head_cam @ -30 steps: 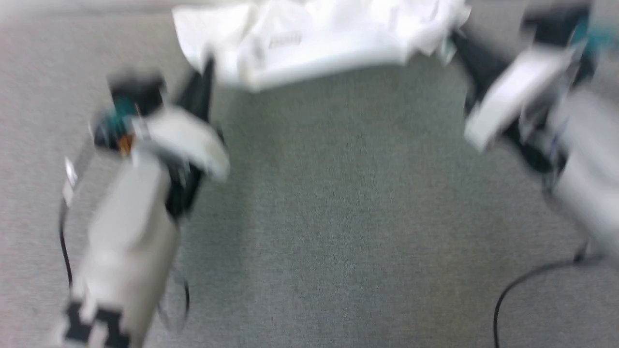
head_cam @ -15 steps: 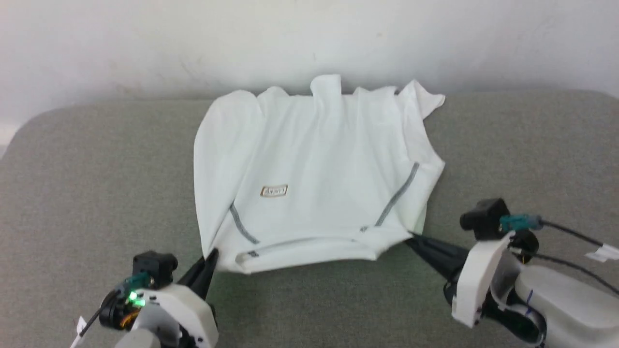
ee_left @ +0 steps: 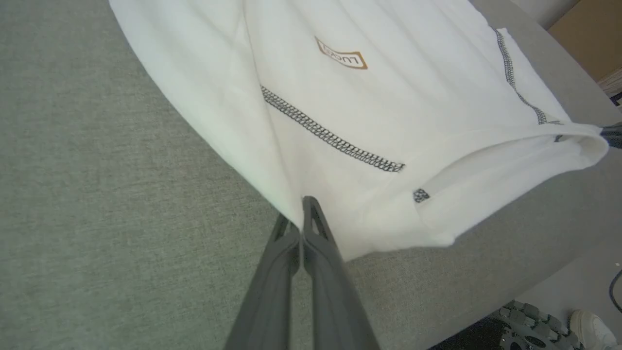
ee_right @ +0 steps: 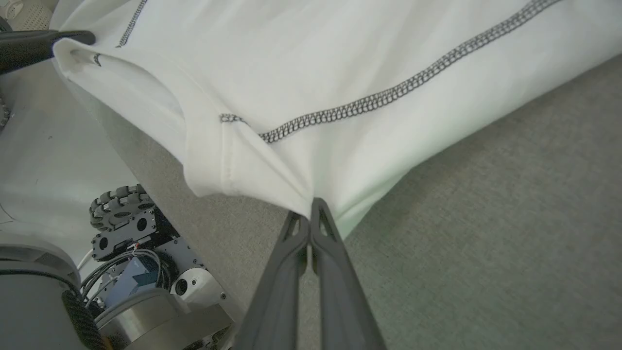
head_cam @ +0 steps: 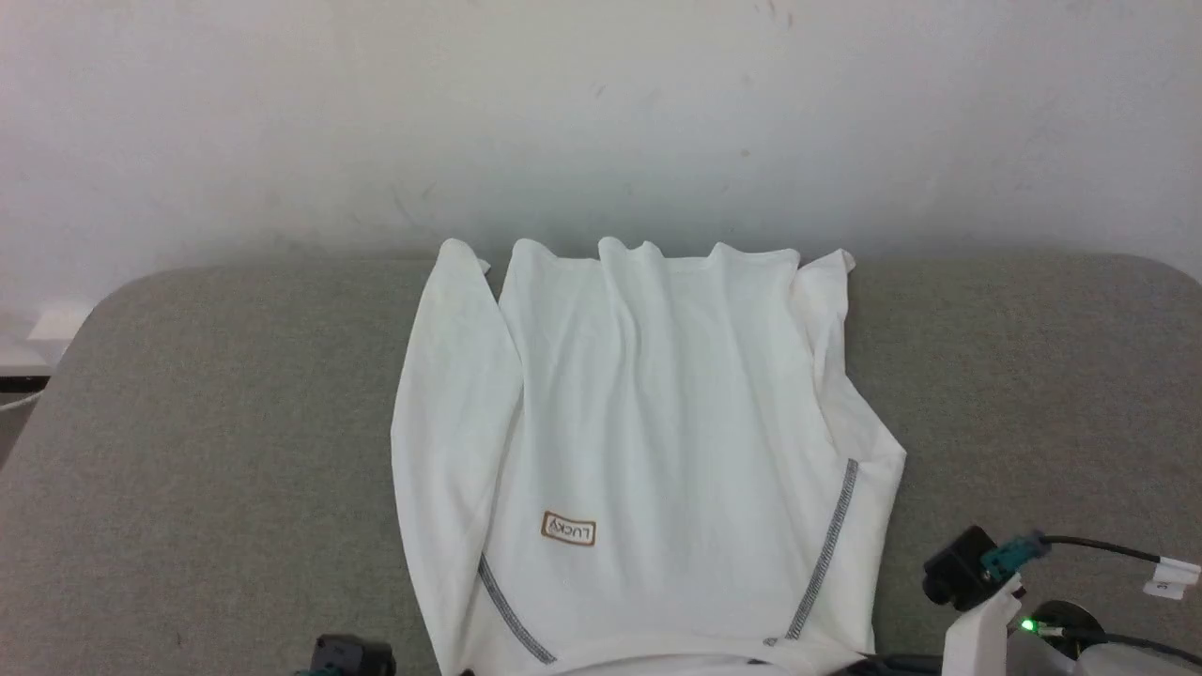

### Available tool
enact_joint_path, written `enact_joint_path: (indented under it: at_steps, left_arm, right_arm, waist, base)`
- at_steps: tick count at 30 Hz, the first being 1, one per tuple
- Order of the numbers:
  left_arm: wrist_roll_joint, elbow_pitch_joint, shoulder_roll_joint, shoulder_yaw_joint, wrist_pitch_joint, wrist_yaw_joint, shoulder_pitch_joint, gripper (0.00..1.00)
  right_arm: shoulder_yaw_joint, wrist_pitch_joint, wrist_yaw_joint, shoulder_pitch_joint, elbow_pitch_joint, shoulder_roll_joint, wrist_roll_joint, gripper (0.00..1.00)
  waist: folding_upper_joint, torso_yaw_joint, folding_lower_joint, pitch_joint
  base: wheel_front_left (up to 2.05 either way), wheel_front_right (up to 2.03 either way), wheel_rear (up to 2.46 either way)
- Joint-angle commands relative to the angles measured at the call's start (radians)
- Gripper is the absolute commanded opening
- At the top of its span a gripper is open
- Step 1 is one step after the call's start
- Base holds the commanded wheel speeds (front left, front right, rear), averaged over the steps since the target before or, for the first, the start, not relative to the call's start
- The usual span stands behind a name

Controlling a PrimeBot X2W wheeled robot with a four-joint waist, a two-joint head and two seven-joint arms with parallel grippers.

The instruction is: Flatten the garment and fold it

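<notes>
Head view: a white garment (head_cam: 657, 422) lies lengthwise in the middle of the frame on a grey padded surface (head_cam: 188, 422), hem toward the top, shoulders running off the bottom edge, long creases down its body. A small brown-bordered patch (head_cam: 568, 529) at lower centre reads "LUCK", perhaps with one more character too small to tell. Left wrist view: the left gripper (ee_left: 303, 206) at frame centre is closed, pinching a shoulder corner of the thin cloth; the patch sits upside down at the top, dark zigzag stitching (ee_left: 330, 138) below it. Right wrist view: the right gripper (ee_right: 311, 206) at centre is closed on the other shoulder corner, and the robot's wheeled base (ee_right: 121, 214) shows at lower left beyond the surface's edge. Likely risks: each pinch takes very little fabric and could slip; an uneven pull would skew the cloth; further pulling could drag the collar off the near edge
</notes>
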Motion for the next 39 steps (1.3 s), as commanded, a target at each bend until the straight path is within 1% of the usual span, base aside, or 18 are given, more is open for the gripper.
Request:
enact_joint_path:
  at_steps: [1,7,10,14,18,19,20,21,24,27,29,31,33,35,37,39]
  left_arm:
    - [-0.006,-0.01,0.025,0.002,0.016,0.018,0.031,0.0]
    - [-0.035,-0.073,0.048,-0.025,0.091,0.033,0.117,0.0]
    - [-0.045,-0.088,0.055,-0.037,0.119,0.039,0.144,0.0]
    - [-0.058,-0.082,0.051,-0.052,0.139,0.034,0.157,0.0]
    - [-0.062,-0.057,0.037,-0.055,0.128,0.027,0.142,0.0]
    - [-0.061,-0.054,0.033,-0.053,0.118,0.023,0.134,0.07]
    - [-0.059,-0.052,0.028,-0.049,0.104,0.022,0.124,0.91]
    - [-0.056,-0.052,0.025,-0.044,0.09,0.02,0.113,1.0]
    - [-0.053,-0.06,0.018,-0.025,0.05,0.012,0.081,1.0]
    - [-0.057,-0.088,0.023,0.012,0.015,0.009,0.039,1.0]
    - [-0.041,-0.115,0.04,0.054,-0.026,0.017,-0.007,1.0]
    - [-0.036,-0.137,0.048,0.093,-0.063,0.022,-0.05,1.0]
    - [-0.017,-0.153,0.052,0.124,-0.111,0.028,-0.094,1.0]
    - [0.001,-0.163,0.042,0.149,-0.164,0.041,-0.131,1.0]
    - [0.029,-0.165,0.025,0.163,-0.227,0.055,-0.165,1.0]
    - [0.06,-0.158,0.003,0.17,-0.29,0.073,-0.192,1.0]
  right_arm:
    - [-0.016,0.027,-0.003,0.03,-0.003,-0.035,0.024,0.0]
    - [-0.058,0.178,-0.003,0.132,-0.051,-0.119,0.105,0.0]
    - [-0.087,0.224,-0.003,0.181,-0.067,-0.14,0.127,0.0]
    - [-0.123,0.266,-0.003,0.241,-0.078,-0.141,0.124,0.0]
    - [-0.172,0.281,-0.003,0.283,-0.072,-0.125,0.09,0.0]
    - [-0.195,0.272,-0.003,0.288,-0.067,-0.12,0.078,0.0]
    - [-0.22,0.258,-0.003,0.29,-0.064,-0.113,0.063,0.47]
    - [-0.245,0.252,-0.003,0.294,-0.062,-0.107,0.054,1.0]
    - [-0.331,0.247,-0.003,0.302,-0.089,-0.098,0.067,1.0]
    - [-0.451,0.251,-0.003,0.313,-0.15,-0.095,0.168,1.0]
    - [-0.517,0.27,-0.003,0.31,-0.181,-0.129,0.197,1.0]
    - [-0.581,0.285,-0.003,0.292,-0.197,-0.162,0.187,1.0]
    - [-0.644,0.285,-0.003,0.256,-0.189,-0.169,0.145,1.0]
    - [-0.7,0.281,-0.003,0.201,-0.157,-0.148,0.065,1.0]
    - [-0.751,0.282,-0.003,0.141,-0.105,-0.094,-0.033,1.0]
    - [-0.801,0.286,-0.003,0.075,-0.047,-0.019,-0.133,1.0]
  waist:
    - [0.0,0.004,0.0001,-0.015]
    - [0.0,0.008,0.0001,-0.033]
    - [0.0,0.012,0.0001,-0.036]
    - [0.0,0.016,0.0001,-0.029]
    - [0.0,0.019,0.0001,-0.016]
    - [0.0,0.019,0.0001,-0.011]
    - [0.0,0.02,0.0001,-0.005]
    - [0.0,0.02,0.0001,-0.001]
    - [0.0,0.023,0.0001,0.01]
    - [0.0,0.029,0.0001,0.024]
    - [0.0,0.038,0.0001,0.034]
    - [0.0,0.047,0.0001,0.048]
    - [0.0,0.052,0.0001,0.068]
    - [0.0,0.058,0.0001,0.094]
    - [0.0,0.068,0.0001,0.126]
    - [0.0,0.079,0.0001,0.162]
  base:
    - [0.0,0.0,0.0]
    - [0.0,0.0,0.0]
    - [0.0,0.0,0.0]
    - [0.0,0.0,0.0]
    - [0.0,0.0,0.0]
    - [0.0,0.0,0.0]
    - [0.0,0.0,0.0]
    - [0.0,0.0,0.0]
    - [0.0,0.0,0.0]
    - [0.0,0.0,0.0]
    - [0.0,0.0,0.0]
    - [0.0,0.0,0.0]
    - [0.0,0.0,0.0]
    - [0.0,0.0,0.0]
    - [0.0,0.0,0.0]
    - [0.0,0.0,0.0]
